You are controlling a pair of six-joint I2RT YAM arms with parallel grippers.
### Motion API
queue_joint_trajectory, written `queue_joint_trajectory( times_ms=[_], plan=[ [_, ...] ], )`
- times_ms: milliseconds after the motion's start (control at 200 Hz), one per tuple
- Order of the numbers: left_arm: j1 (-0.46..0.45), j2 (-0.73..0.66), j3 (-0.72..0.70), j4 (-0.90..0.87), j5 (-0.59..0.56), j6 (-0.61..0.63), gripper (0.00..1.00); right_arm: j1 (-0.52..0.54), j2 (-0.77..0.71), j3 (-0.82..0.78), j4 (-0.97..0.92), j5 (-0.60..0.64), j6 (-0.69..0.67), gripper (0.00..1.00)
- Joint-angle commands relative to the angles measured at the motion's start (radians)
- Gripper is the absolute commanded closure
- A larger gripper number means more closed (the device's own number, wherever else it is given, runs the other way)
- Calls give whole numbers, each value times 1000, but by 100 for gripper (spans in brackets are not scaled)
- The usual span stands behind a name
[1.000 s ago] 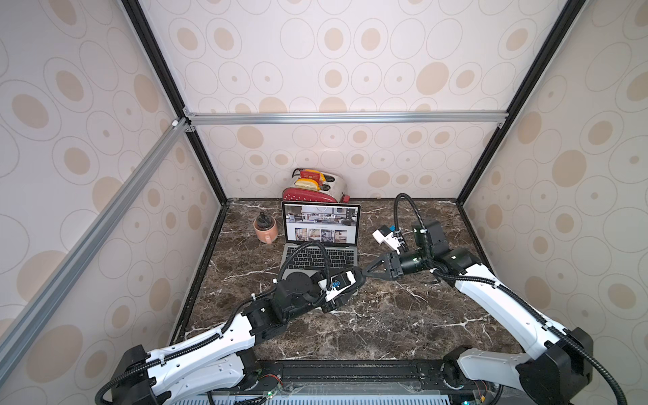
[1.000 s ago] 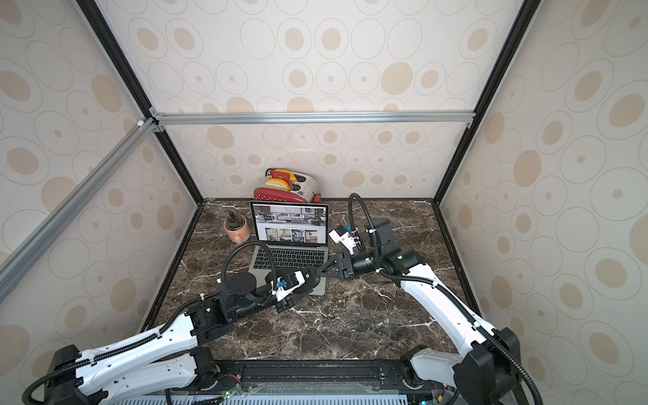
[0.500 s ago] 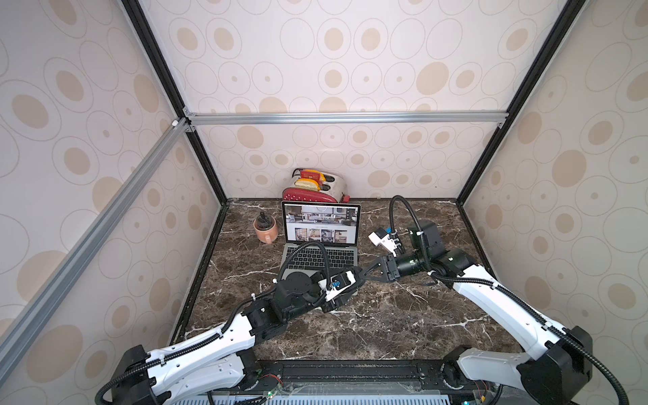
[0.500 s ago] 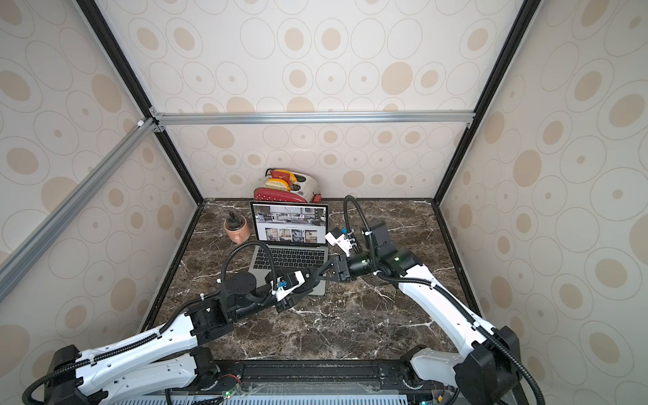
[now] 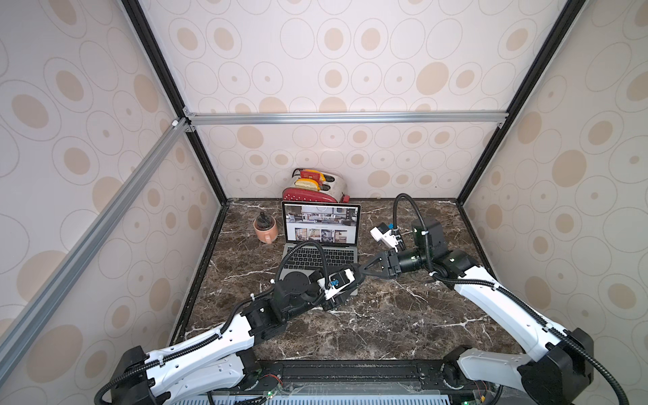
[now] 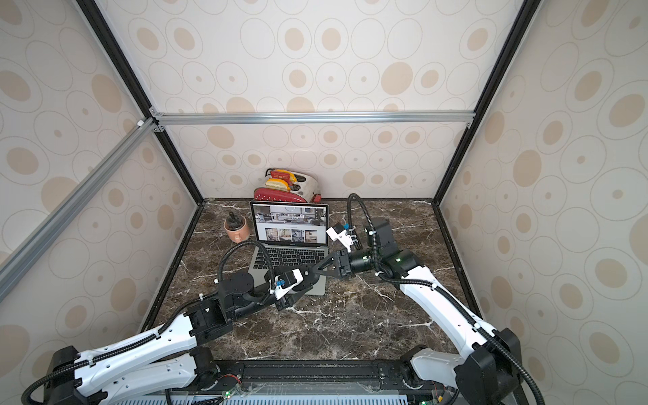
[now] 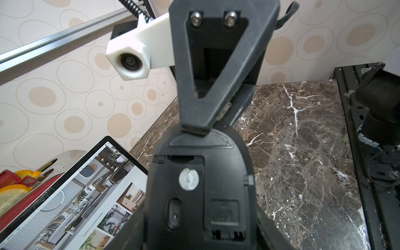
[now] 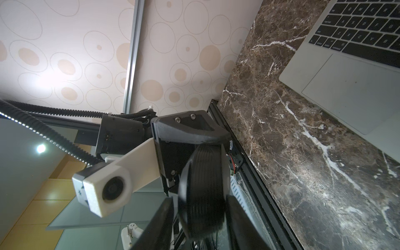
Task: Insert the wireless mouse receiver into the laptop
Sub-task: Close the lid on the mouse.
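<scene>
Marble tabletop (image 5: 403, 315): laptop (image 5: 321, 242) screen faces robot; mouse (image 7: 199, 194) underside up.

A red-and-white toaster (image 5: 317, 189) is set at the far edge of the dark marble tabletop (image 5: 385, 322), against the dotted wall (image 5: 350, 70). A terracotta pot (image 5: 265, 229) is placed near its left.

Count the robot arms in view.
2. The left arm reaches from the near left over the laptop's front; the right arm reaches in from the near right. None looks hidden.
</scene>
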Motion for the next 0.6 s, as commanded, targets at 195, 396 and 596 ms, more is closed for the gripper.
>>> queue_joint_trajectory(
  times_ms=[195, 396, 596],
  plan=[
    [4, -4, 14, 32, 9, -5, 100, -5, -46, -5, 60, -37, 30, 54],
    [4, -9, 13, 29, 6, -5, 100, -12, -46, -20, 51, -36, 34, 60],
    [3, -11, 16, 26, 6, -4, 100, -10, -41, -27, 32, -32, 23, 64]
  ],
)
